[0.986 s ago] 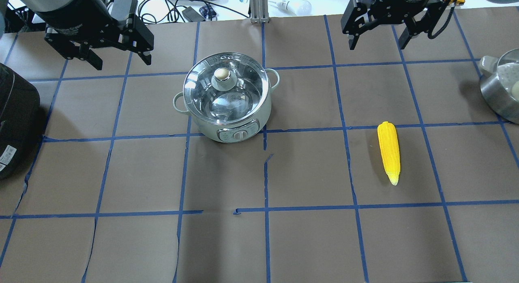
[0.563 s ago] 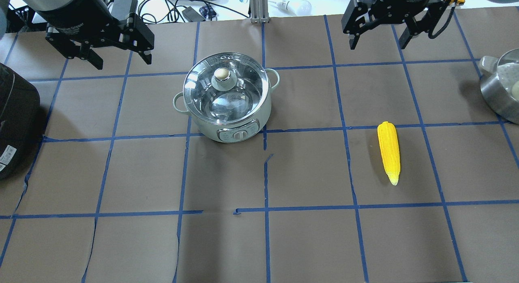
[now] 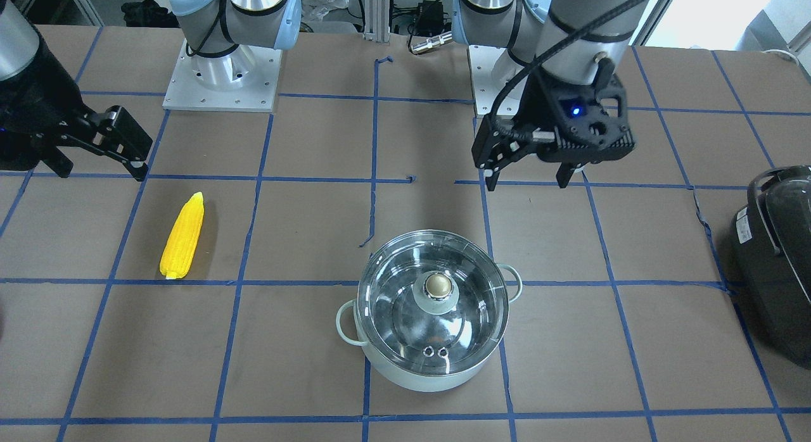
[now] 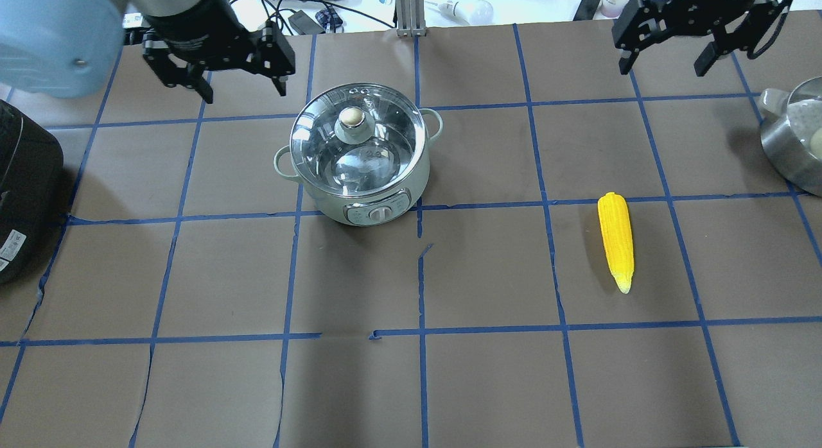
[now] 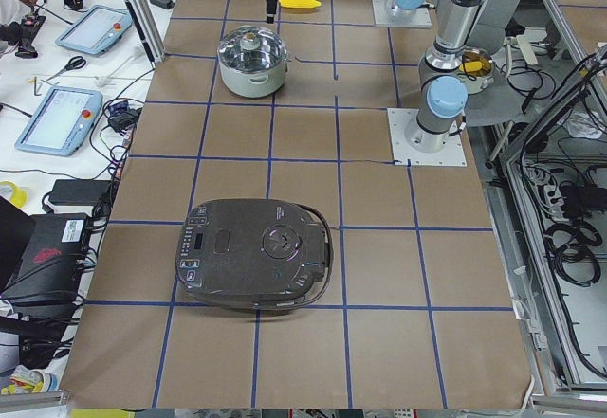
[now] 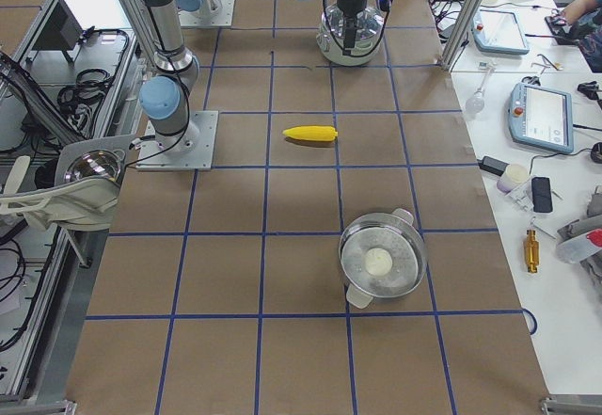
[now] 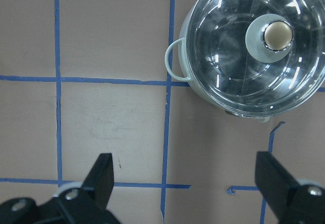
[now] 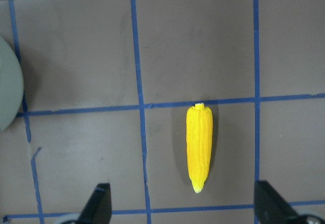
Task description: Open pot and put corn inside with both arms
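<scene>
The mint-green pot stands left of the table's middle, with its glass lid and brass knob on. It also shows in the front view and the left wrist view. The yellow corn lies flat on the right; it shows in the front view and the right wrist view. My left gripper is open and empty, raised just beyond and left of the pot. My right gripper is open and empty, raised at the far right beyond the corn.
A large black appliance sits at the left edge. A steel bowl with a pale ball inside sits at the right edge. Cables and devices lie beyond the far edge. Blue tape lines grid the brown table.
My left gripper has moved right, closer to the pot. My right gripper has moved right and slightly farther back. Both stay open. Pot and corn have not moved.
</scene>
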`<action>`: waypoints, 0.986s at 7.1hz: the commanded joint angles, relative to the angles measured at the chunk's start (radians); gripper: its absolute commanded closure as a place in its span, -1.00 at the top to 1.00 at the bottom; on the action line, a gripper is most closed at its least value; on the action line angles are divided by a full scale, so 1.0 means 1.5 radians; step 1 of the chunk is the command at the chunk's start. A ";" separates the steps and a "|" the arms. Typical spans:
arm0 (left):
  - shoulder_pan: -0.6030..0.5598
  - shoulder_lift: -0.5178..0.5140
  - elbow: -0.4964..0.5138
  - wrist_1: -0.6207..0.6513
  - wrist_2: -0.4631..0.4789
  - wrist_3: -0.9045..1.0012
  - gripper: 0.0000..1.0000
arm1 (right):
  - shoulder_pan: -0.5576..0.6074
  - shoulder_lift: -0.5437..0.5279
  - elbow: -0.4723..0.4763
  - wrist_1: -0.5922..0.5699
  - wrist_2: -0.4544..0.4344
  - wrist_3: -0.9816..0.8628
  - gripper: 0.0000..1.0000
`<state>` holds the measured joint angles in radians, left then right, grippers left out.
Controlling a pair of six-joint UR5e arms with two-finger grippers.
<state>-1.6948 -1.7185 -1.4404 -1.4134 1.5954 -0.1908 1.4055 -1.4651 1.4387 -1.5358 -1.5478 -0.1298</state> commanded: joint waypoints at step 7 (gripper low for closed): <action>-0.056 -0.184 0.004 0.169 -0.019 -0.021 0.96 | -0.049 0.074 0.459 -0.526 -0.052 -0.089 1.00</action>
<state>-1.7789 -1.9805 -1.4326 -1.1741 1.5711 -0.2229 1.3329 -1.3678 2.0784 -2.2531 -1.6302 -0.2659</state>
